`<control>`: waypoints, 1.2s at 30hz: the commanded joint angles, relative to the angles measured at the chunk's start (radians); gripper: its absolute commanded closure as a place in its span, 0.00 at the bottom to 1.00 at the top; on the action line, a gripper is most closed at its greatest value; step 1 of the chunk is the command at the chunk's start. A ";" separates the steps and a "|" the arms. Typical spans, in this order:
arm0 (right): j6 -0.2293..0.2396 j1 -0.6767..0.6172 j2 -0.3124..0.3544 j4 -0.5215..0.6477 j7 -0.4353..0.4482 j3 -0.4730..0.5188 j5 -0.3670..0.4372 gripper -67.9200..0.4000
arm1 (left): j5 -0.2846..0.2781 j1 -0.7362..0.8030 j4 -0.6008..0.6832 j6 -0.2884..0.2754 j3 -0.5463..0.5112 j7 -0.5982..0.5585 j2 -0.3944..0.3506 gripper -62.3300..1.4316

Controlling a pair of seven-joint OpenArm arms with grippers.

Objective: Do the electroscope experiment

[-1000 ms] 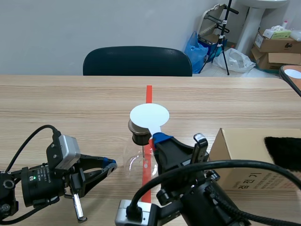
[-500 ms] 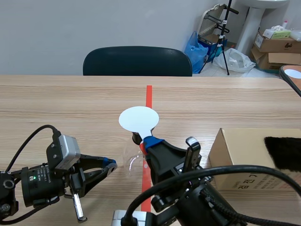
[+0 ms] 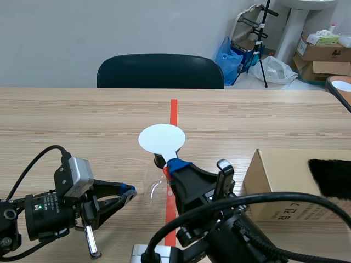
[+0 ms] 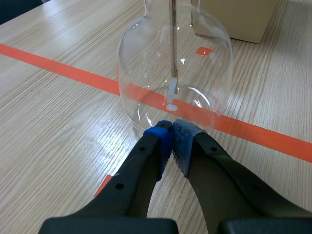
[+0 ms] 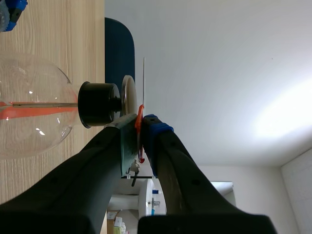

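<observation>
Scene view: glass flask (image 3: 156, 188) of the electroscope is sitting on the desk (image 3: 82, 126), on the orange-red tape line. White disc (image 3: 161, 138) is hovering right over the flask's top, hiding the top from this camera. Right fingers (image 3: 176, 164) are pinching the disc's handle just beside the flask's neck, with the right arm coming in from below the flask. Left fingers (image 3: 125, 192) are lying low on the desk beside the flask, tips pointing at its base. Cardboard box (image 3: 290, 186) is sitting on the flask's other side, well apart, with a black furry cloth (image 3: 332, 176) lying on it. Dark chair (image 3: 160, 71) is standing behind the desk, far beyond the flask.

Left wrist view: left fingers (image 4: 158, 139) are pressed together, holding nothing, tips right at the flask (image 4: 146, 73) wall near its base; cannot tell if touching. Metal rod (image 4: 173, 39) is hanging down inside the flask, with a pale strip (image 4: 171, 90) at its end.

Right wrist view: right fingers (image 5: 156, 134) are squeezing the thin red handle (image 5: 139, 117). White disc (image 5: 144, 83) is showing edge-on, close to the metal plate (image 5: 128, 95) above the flask's black stopper (image 5: 97, 105), with a narrow gap between them.
</observation>
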 commanded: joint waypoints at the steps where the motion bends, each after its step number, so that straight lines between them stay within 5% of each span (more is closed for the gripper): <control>1: -0.011 0.012 0.005 0.018 0.000 0.002 -0.001 0.98 | -0.013 0.000 0.009 0.001 0.000 -0.011 0.000 0.93; 19: -0.011 0.012 0.005 0.018 -0.037 0.002 -0.001 0.98 | -0.013 0.000 0.009 0.001 0.000 -0.011 0.000 0.93; 36: -0.011 0.012 0.005 0.018 -0.436 0.002 -0.001 0.98 | -0.013 0.000 0.009 0.001 0.000 -0.011 0.000 0.93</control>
